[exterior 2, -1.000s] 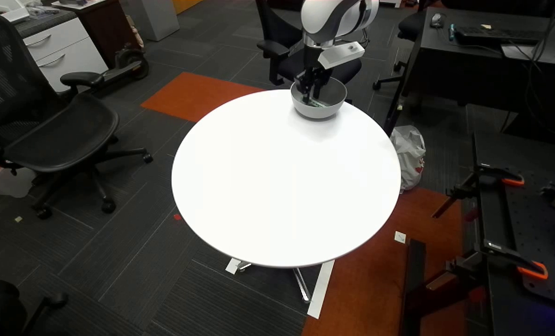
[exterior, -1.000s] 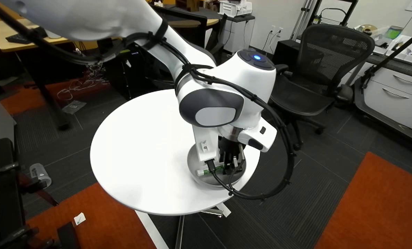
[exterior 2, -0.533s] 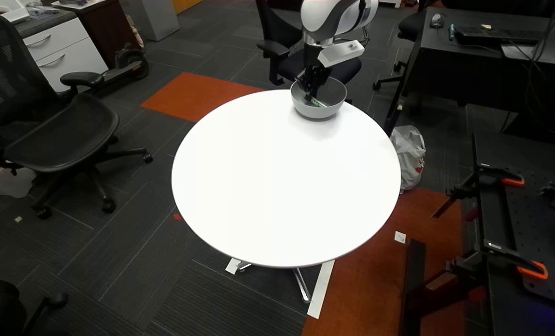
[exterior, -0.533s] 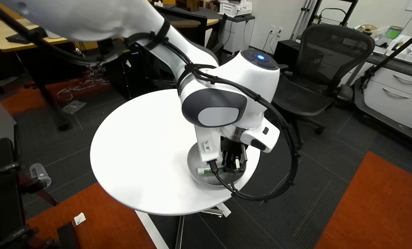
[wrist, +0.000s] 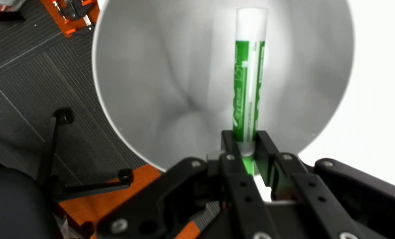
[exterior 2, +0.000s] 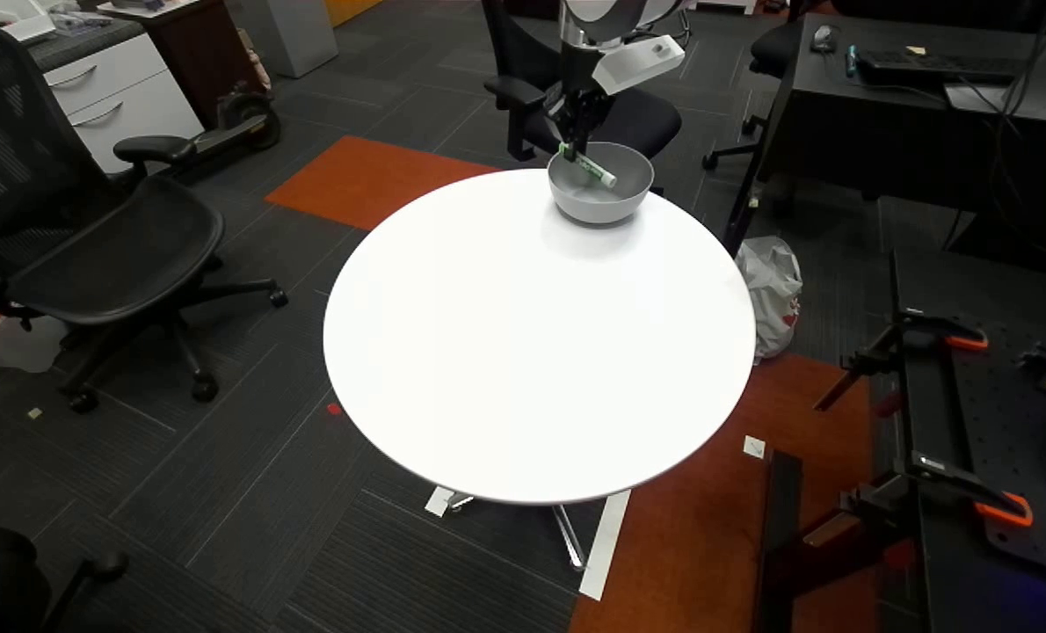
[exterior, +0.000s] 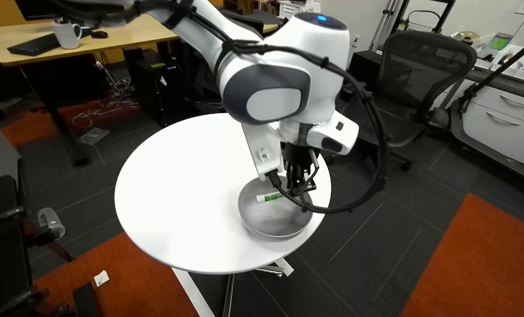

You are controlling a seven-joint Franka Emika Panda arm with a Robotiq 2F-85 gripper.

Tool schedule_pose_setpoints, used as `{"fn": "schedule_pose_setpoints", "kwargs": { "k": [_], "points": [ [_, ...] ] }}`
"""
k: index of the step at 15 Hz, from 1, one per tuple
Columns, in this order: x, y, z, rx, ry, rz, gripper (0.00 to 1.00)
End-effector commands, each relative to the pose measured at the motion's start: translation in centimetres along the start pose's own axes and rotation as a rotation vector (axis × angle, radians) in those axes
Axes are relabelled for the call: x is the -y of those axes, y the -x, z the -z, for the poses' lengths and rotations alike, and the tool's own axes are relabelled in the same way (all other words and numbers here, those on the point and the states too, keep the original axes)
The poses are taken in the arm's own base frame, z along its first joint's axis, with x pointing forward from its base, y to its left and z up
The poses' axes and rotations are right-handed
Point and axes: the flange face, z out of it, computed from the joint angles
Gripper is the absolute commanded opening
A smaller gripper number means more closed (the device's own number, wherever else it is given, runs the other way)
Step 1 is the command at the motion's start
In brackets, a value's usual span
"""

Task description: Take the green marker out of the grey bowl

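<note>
The green marker, a slim stick with a green label and a white end, shows in both exterior views (exterior: 271,197) (exterior 2: 595,170) and in the wrist view (wrist: 247,89). My gripper (wrist: 245,141) is shut on it near its bright green end. The gripper also shows in both exterior views (exterior: 294,189) (exterior 2: 570,151). The marker is lifted off the bowl's bottom and slants, its white end lower and over the bowl's inside. The grey bowl (exterior: 273,220) stands upright on the table; it also shows in an exterior view (exterior 2: 598,209) and the wrist view (wrist: 134,83).
The round white table (exterior: 178,198) carries the bowl close to its edge (exterior 2: 541,334). A black cable (exterior: 367,193) loops from the arm beside the bowl. A black office chair (exterior: 414,88) stands beyond the table, and another chair (exterior 2: 532,97) stands behind the bowl.
The arm and gripper have risen. The marker has come up with the gripper from the bowl's bottom and now slants above it. The bowl has not moved.
</note>
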Motion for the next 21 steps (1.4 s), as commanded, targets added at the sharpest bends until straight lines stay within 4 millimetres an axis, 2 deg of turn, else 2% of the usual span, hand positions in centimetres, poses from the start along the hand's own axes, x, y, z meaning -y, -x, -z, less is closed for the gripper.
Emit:
{"fn": "schedule_pose_setpoints", "kwargs": {
  "k": [1, 4, 7, 10, 14, 17, 21],
  "points": [
    [2.2, 2.2, 4.2, -0.047, 0.042, 0.027, 0.05],
    [4.5, 3.1, 5.8, -0.049, 0.062, 0.091, 0.05],
    [7.6, 4.2, 6.1, -0.017, 0.021, 0.163, 0.05],
    [11.3, 5.4, 4.8, -0.005, -0.024, 0.153, 0.05],
    [14.7, 7.4, 2.9, 0.022, -0.026, 0.114, 0.05],
    [16.4, 8.6, 1.6, 0.011, -0.005, 0.057, 0.05],
    [17.6, 9.0, -0.4, -0.015, 0.003, 0.015, 0.05]
  ]
}}
